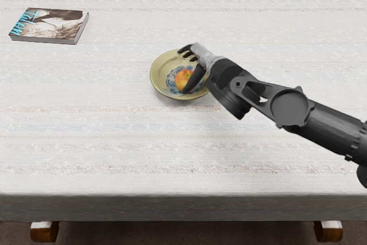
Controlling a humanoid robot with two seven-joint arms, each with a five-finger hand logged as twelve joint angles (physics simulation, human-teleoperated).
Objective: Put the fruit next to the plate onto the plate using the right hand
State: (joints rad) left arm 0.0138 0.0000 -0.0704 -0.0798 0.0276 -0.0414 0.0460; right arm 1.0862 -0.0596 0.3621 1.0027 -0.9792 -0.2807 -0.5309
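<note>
I read the right hand (198, 61) as open over the fruit (183, 78) at the centre of the plate (159, 72); a nudge could roll it rightward off the shallow rim.

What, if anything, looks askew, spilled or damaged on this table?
Nothing stands out. The plate sits flat with the fruit at its middle, the right hand over it. The book lies flat, far left.
</note>
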